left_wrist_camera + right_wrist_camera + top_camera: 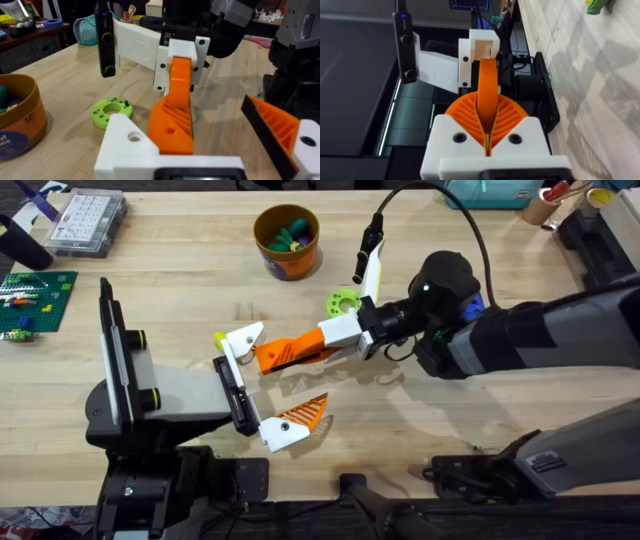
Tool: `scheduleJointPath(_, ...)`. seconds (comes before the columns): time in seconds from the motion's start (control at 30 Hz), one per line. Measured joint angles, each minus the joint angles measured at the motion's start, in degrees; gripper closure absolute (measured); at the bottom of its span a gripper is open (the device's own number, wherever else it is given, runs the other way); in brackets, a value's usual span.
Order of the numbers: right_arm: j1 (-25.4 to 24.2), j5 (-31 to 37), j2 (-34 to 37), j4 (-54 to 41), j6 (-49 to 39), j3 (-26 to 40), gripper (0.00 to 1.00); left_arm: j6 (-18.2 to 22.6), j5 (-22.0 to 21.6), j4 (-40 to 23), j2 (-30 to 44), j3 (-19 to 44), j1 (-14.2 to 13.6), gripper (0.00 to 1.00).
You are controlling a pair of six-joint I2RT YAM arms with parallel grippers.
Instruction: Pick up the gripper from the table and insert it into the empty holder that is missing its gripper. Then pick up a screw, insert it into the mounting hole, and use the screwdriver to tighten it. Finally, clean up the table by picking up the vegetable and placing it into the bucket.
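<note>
At the centre of the table, your right gripper reached in from 3 o'clock. Its orange ribbed pads were closed on the orange gripper, clamping its narrow end from both sides. The piece lay nearly level, wide end pointing toward 9 o'clock. That wide end sat just beside the holder, the white mount with the yellow tab, at the 12 o'clock end of the black rail. You could not tell whether the piece was seated in the mount.

Your left gripper faced 3 o'clock with its jaws wide apart and clasped nothing. The twin orange finger, marked with a dark dot, sat on its own white mount at the 6 o'clock end of the rail.

The lime-green ring lay flat on the wood at 12 o'clock from the right gripper, near it but apart. The bucket stood upright at 11 o'clock from the ring, with small coloured items inside.
</note>
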Motion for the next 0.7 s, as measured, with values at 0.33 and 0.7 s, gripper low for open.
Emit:
scheduleJointPath(0.33, -0.3, -0.5, 0.0, -1.2, 0.3, 0.0, 0.982, 0.0, 0.0, -0.1, 0.0, 0.0, 0.0, 0.012)
scheduleJointPath(0.7, -0.3, -0.7, -0.9, 2.6, 2.6, 0.0, 0.982, 0.0, 0.1, 0.0, 0.0, 0.0, 0.0, 0.012)
